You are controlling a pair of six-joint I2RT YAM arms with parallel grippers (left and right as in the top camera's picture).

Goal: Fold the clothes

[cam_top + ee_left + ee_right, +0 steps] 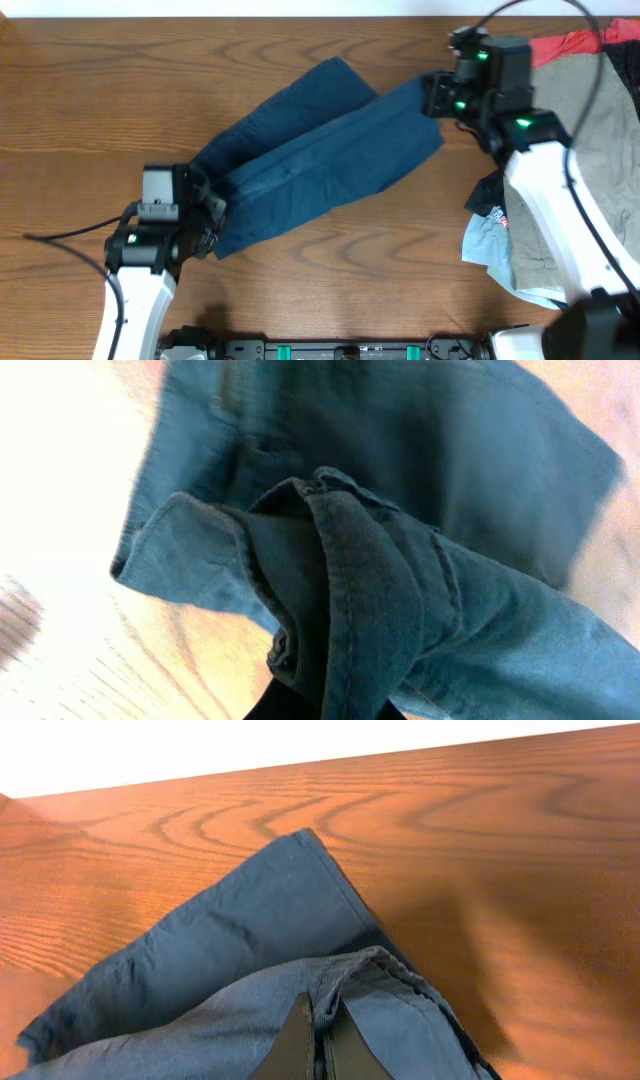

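Left gripper [207, 205] sits toward the front-left of the table [80, 90]. I read it as clamped on the near end of the navy garment [320, 160]. On my left wrist feed, a thick bunched fold of hem wraps around the dark fingers [265, 712] at the bottom edge.

From there the garment runs diagonally up and to the right across the middle of the table as a long, wrinkled band. It is doubled lengthwise, and one flap splays out toward the far edge.

At its upper right end the right gripper [432, 97] has hold of the cloth. On my right wrist feed the two fingers [297, 1045] stand almost together, with the seamed edge pinched between them and draped over their tips.

Further right, beside and under the right arm, a khaki-grey garment [610, 120] lies in a heap. A red garment [575, 45] is at the far corner, and a pale blue cloth [485, 240] pokes out nearer me. None of these touch the navy one.
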